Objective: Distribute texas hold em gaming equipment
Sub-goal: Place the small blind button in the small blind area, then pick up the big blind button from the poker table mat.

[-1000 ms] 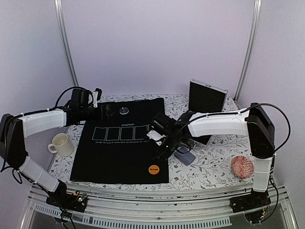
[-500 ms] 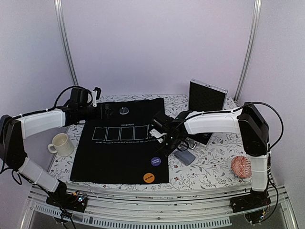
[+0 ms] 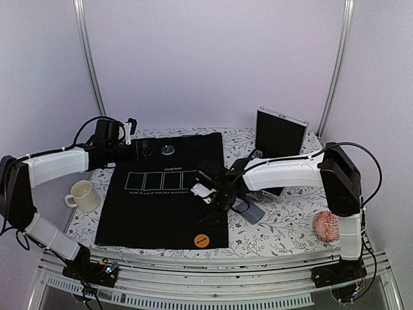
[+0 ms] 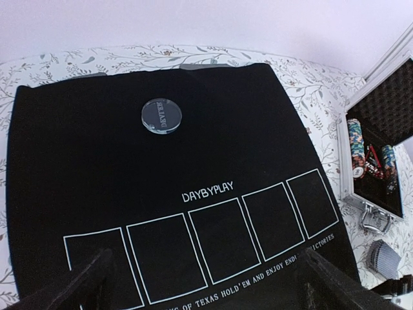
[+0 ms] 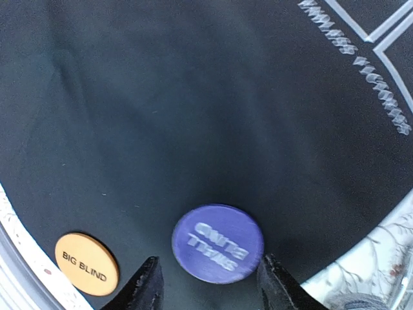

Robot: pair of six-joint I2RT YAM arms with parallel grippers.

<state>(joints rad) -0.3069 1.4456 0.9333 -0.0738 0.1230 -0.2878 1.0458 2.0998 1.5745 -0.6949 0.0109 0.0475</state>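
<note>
Now, right arm [image 3: 284, 169]: we see it reaching leftward, low over the black mat's [image 4: 77, 161] near right corner.
Right jaws: apart, straddling the purple disc [image 5: 217, 243] lying flat on the mat.
Orange disc [image 5: 86, 263]: near it, at the mat's edge.
Left arm [image 3: 58, 165]: stretched over the mat's far left.
Left jaws: wide, holding nothing.
Silver disc [image 4: 161, 116]: on the mat's far end.

purple disc [image 5: 217, 243] lettering blurred (smeared), case [image 4: 342, 157] cropped
</note>
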